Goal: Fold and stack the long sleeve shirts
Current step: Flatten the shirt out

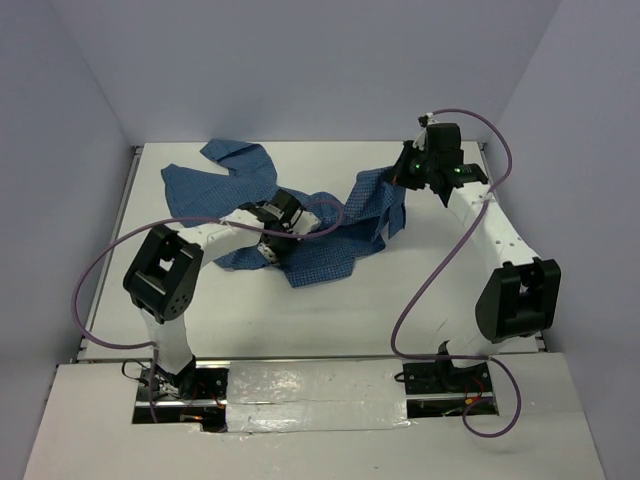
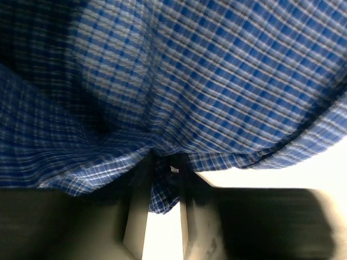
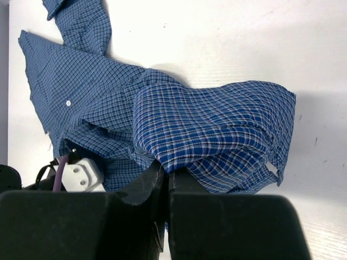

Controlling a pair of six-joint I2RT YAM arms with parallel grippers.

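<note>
One blue checked long sleeve shirt (image 1: pixel 330 250) lies crumpled across the back half of the white table, a sleeve and collar part reaching far left (image 1: pixel 225 175). My left gripper (image 1: pixel 298 230) sits low in the middle of the cloth. In the left wrist view its jaws (image 2: pixel 167 169) close round a hanging fold of the shirt (image 2: pixel 217 81). My right gripper (image 1: pixel 402 180) holds the shirt's right end lifted off the table. In the right wrist view its fingers (image 3: pixel 146 187) press together on the edge of the bunched cloth (image 3: pixel 217 124). A white button (image 3: pixel 68 103) shows.
The white table (image 1: pixel 300 320) is boxed by grey walls on three sides. Purple cables (image 1: pixel 420 290) loop beside both arms. The left arm's white link and cable (image 3: pixel 81 176) show over the cloth in the right wrist view.
</note>
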